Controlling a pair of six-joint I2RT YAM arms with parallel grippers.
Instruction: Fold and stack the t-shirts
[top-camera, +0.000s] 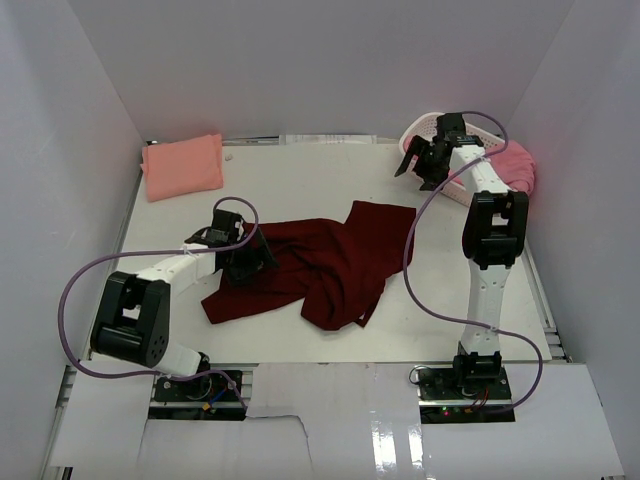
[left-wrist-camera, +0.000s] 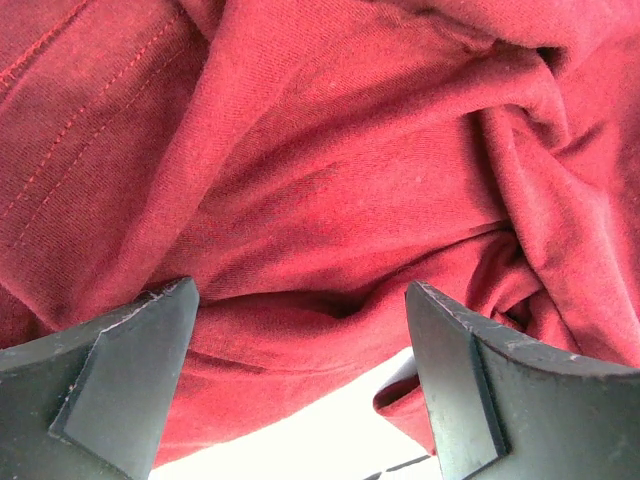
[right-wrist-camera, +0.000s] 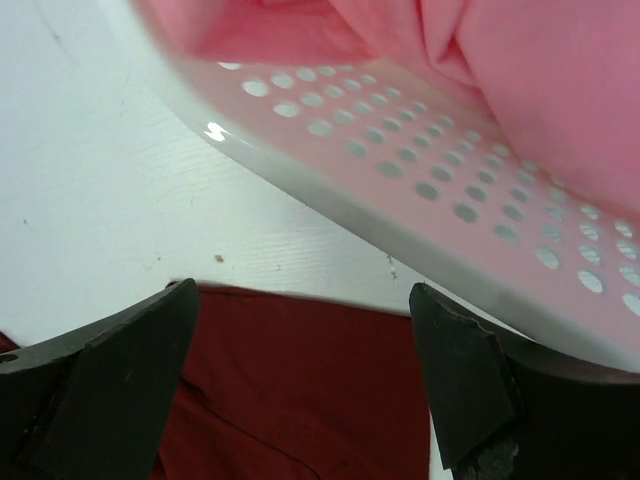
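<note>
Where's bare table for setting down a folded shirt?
Far-centre strip between the folded salmon-peach t-shirt and the white perforated plastic basket; smaller patch right of the crumpled dark maroon t-shirt, by the right arm's cable. Crowded: centre, and near-left under the left arm.

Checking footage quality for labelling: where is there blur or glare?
Top view: sharp, glare on the glossy front panel. Left wrist: maroon shirt crisp. Right wrist: basket rim soft, with a small glint; pink shirt blurred.
</note>
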